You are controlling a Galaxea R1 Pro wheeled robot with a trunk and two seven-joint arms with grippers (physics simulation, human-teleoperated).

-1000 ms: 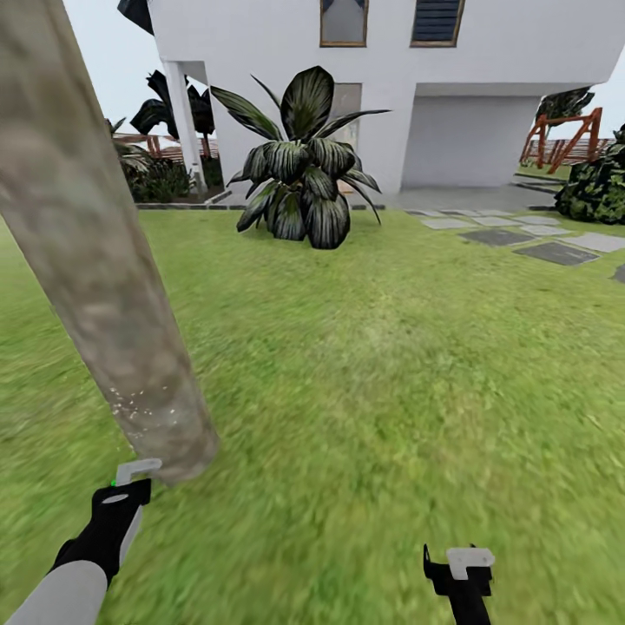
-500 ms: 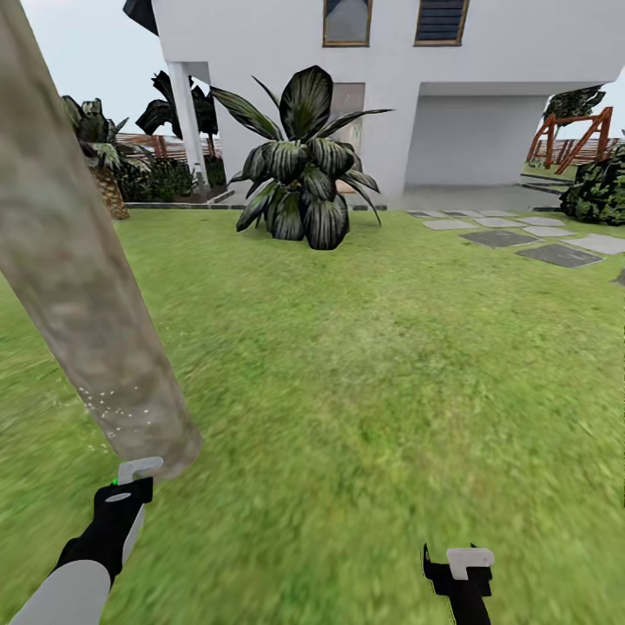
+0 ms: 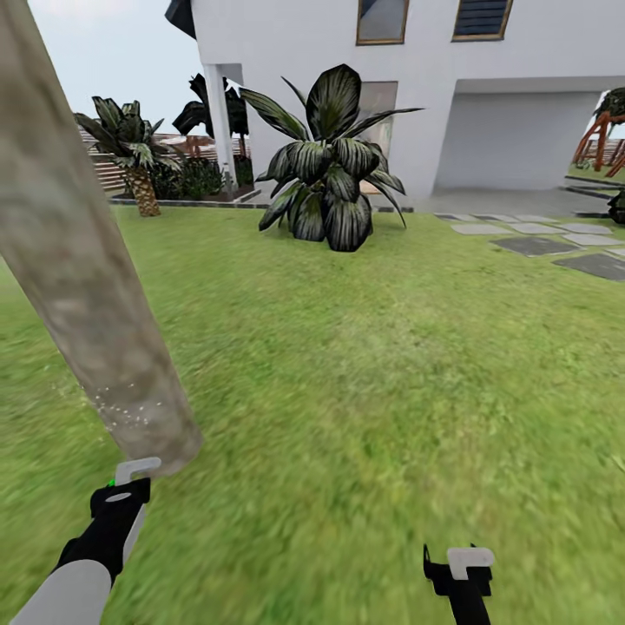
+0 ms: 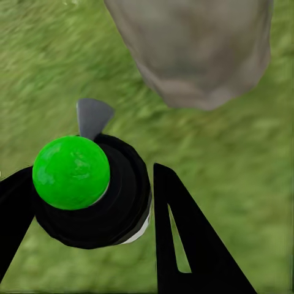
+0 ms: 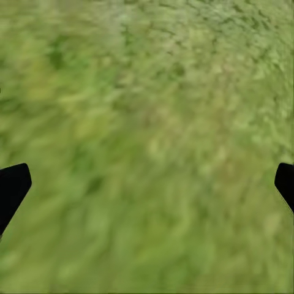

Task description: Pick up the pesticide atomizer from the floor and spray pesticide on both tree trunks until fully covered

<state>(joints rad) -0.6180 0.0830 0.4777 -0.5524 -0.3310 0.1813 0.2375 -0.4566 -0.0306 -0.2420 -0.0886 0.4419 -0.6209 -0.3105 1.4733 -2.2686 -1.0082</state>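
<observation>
The left gripper (image 4: 92, 202) is clamping the atomizer (image 4: 92, 193) just beside the trunk (image 3: 78, 260) base, where white specks (image 3: 130, 408) are showing. It's looking tiny, light, rigid — best pinched round its black body. The right fingers (image 5: 12, 187) are hanging apart over grass (image 3: 391, 365).

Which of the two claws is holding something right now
The left claw: its fingers clamp the pesticide atomizer, a black bottle with a green top here, near the tree trunk. The right claw hangs open over grass.

No readable text.
No words, labels, brand names, numbers or signs can be read in any view.
</observation>
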